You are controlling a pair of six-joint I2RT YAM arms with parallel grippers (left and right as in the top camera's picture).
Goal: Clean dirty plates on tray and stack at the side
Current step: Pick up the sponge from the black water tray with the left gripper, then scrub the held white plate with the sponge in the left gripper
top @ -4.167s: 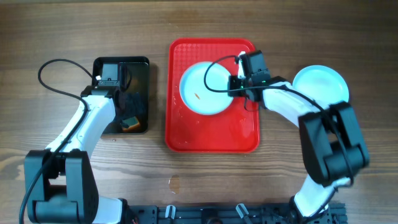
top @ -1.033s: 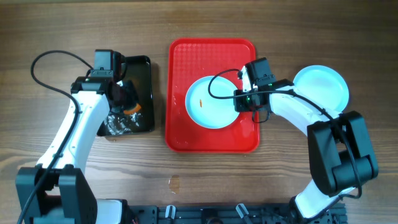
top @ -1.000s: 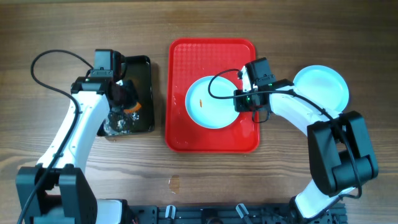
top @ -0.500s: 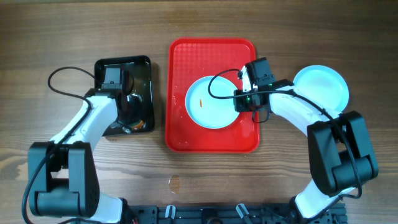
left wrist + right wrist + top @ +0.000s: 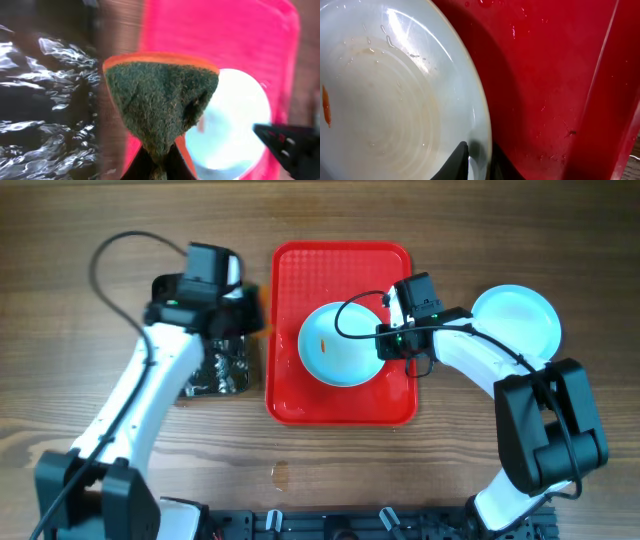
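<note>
left jaws tight on sponge [image 5: 160,100], arm outstretched beside tray [image 5: 340,406]; right jaws narrow on plate [image 5: 340,350] rim

A wet red tray [image 5: 340,270] with a raised rim holds a round pale-blue plate [image 5: 345,350] near its middle, an orange smear [image 5: 323,345] at the plate's 9 o'clock, while a clean-looking matching plate [image 5: 515,320] lies off the tray at its 3 o'clock.
</note>
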